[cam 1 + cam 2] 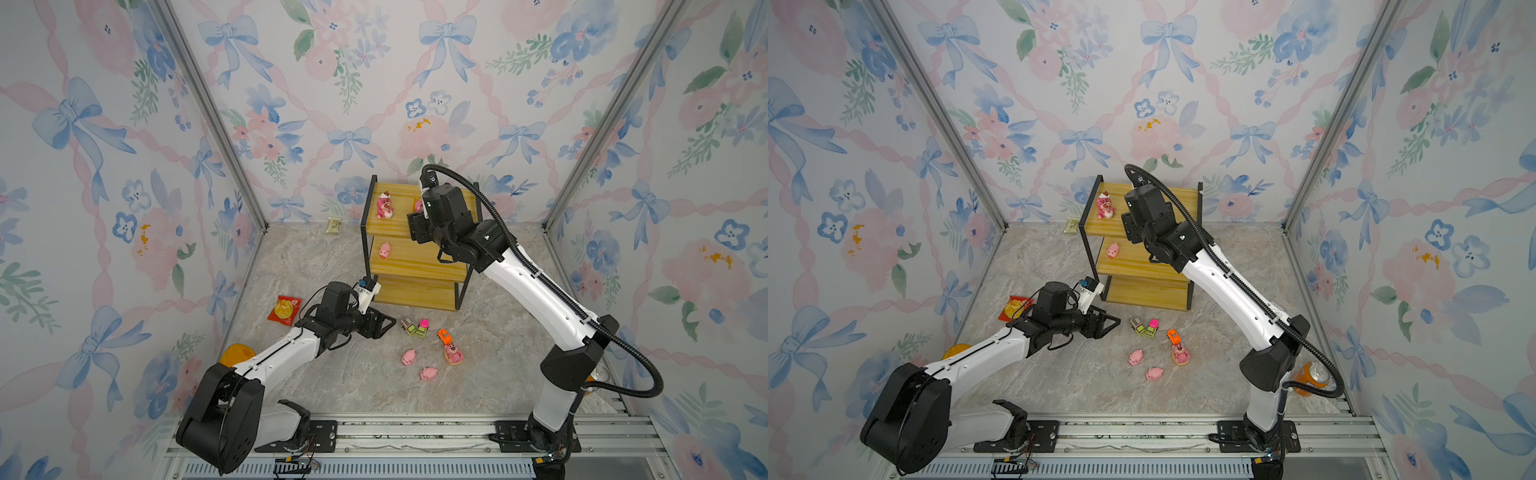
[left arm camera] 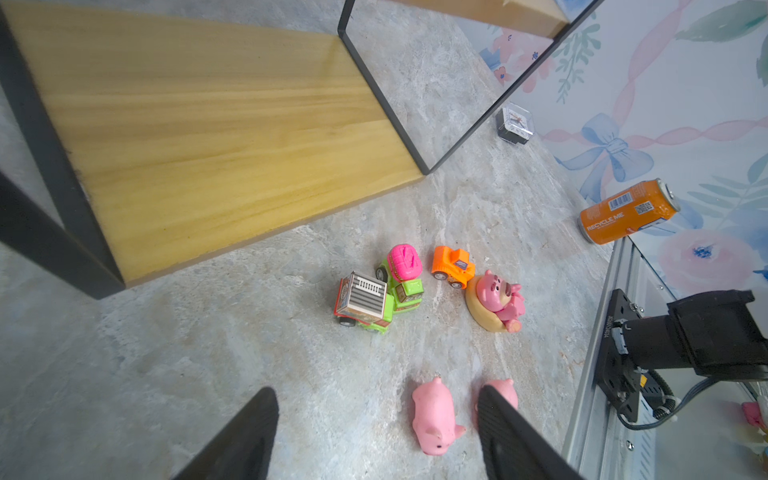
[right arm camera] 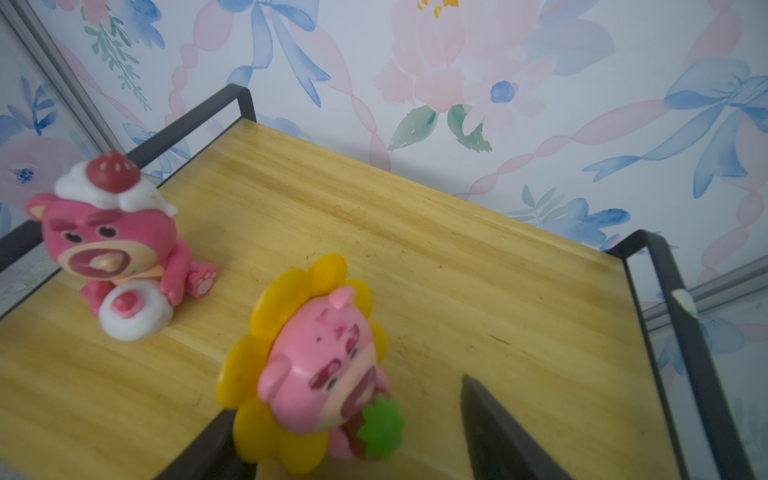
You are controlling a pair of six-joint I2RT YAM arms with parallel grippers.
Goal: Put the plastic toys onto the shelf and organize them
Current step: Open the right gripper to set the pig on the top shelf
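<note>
Currently the shelf (image 1: 409,262) holds two bears (image 3: 109,249) on top, one pig (image 1: 384,250) below.

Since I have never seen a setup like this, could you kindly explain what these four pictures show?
Two robot arms stand at a grey table. Two pictures look down from overhead, side by side; the other two come from a camera on each arm's wrist. The job is sorting toys onto the shelf. Its top board holds a cream-hat bear and a sunflower bear; its middle board holds one pig. On the table lie a grey car, a pink car, an orange car, a second pig, a third pig and a doughnut bear. The left tool hangs open, holding nothing. The right tool stands open around the sunflower bear.
</note>
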